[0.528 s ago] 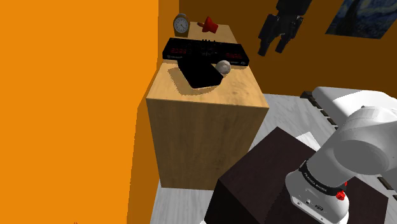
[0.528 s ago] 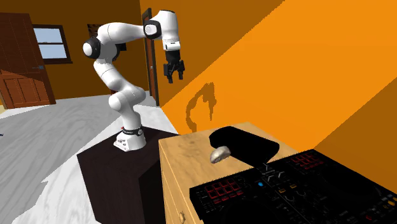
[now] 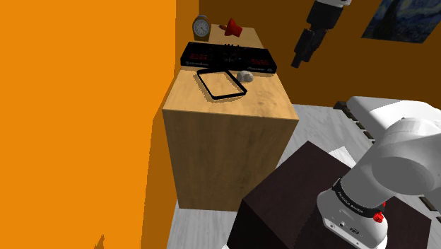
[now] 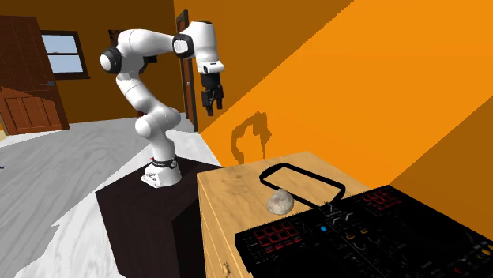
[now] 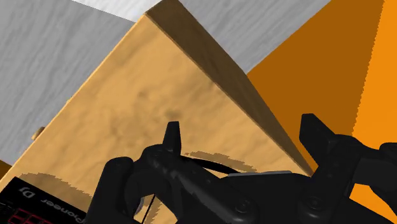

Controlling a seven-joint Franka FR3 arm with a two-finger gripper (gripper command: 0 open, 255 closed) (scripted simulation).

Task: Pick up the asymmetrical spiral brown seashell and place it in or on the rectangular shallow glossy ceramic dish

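Observation:
A pale grey seashell (image 3: 245, 76) (image 4: 278, 202) lies on the wooden cabinet top (image 3: 263, 106), just outside the long side of the dish and close to the DJ controller. The rectangular dish (image 3: 229, 97) (image 4: 330, 180) shows as a thin black rim with wood colour inside. My black gripper (image 3: 305, 49) (image 4: 210, 103) hangs high in the air, well away from the cabinet toward the stand. In the wrist view the gripper (image 5: 243, 133) is open, its fingers (image 5: 172, 137) wide apart with nothing between them, above the cabinet's near corner.
A black DJ controller (image 3: 227, 56) (image 4: 355, 237) lies across the cabinet behind the dish. A round clock (image 3: 201, 27) and a red object (image 3: 232, 29) stand at the far end. An orange wall (image 3: 85, 106) borders the cabinet. The dark stand (image 3: 297, 205) is nearby.
The dish, a solid black shape before, now shows as a bare black rim. The shell sits slightly closer to the controller. My gripper has turned and dropped a little.

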